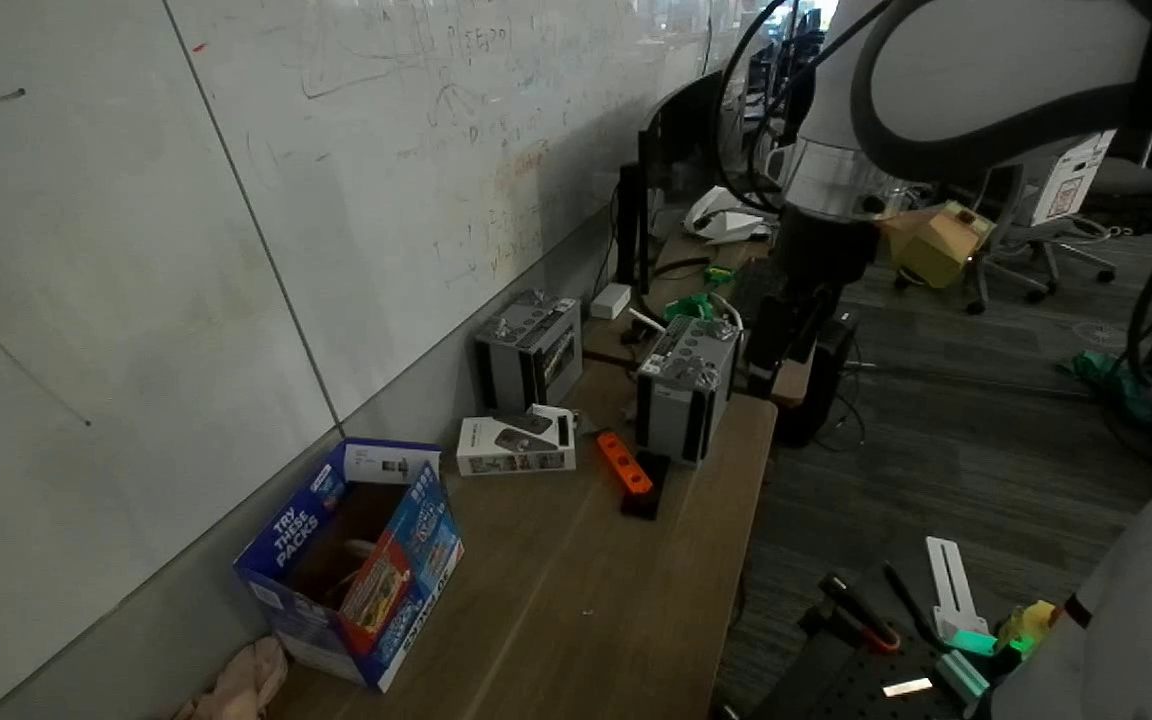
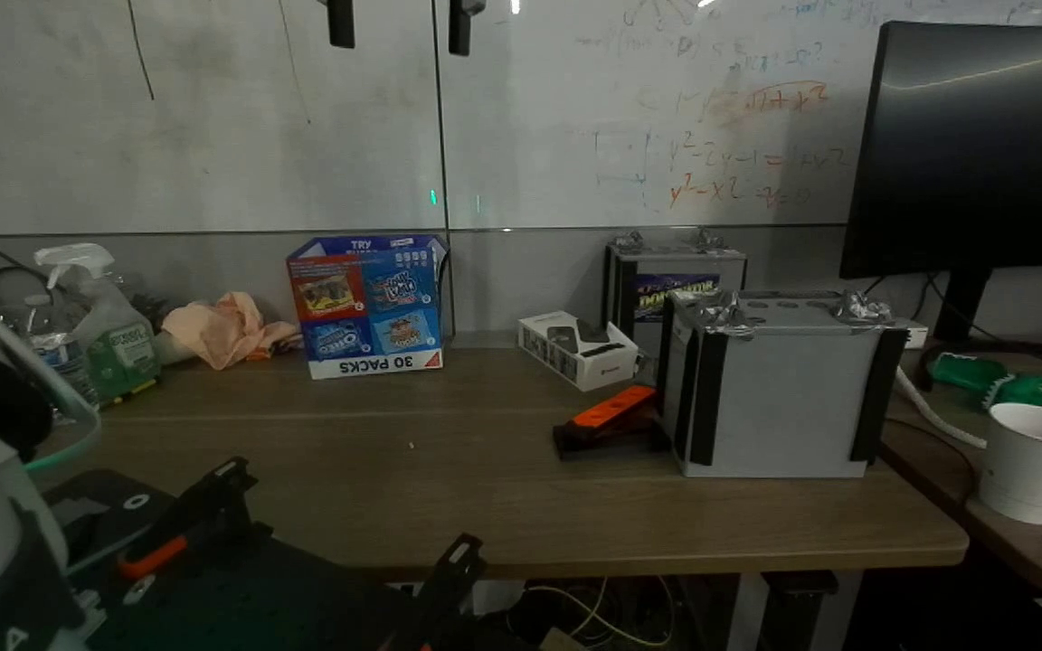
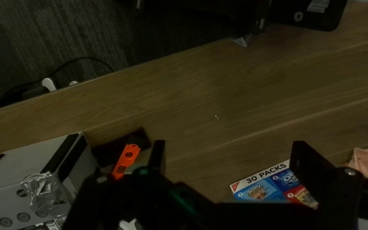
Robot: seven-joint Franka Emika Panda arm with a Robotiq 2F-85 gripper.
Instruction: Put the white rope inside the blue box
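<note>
Spread wide, fingers [image 3: 157,157] hang above the tabletop [image 1: 536,640] as white rope [image 1: 359,548] shows inside the blue box [image 1: 404,575].

My black gripper [image 1: 784,345] hangs right of centre, well apart from an open rectangular blue cardboard box [image 1: 424,545] with white lettering, which stands on a brown wooden table [image 1: 556,640]. Inside, a thin, limp white rope [image 1: 360,548] curves, partly hidden.

The brown table [image 2: 485,452] carries a blue box [image 2: 367,312], white carton [image 2: 577,355] — and two grey boxes [image 2: 779,398].
</note>
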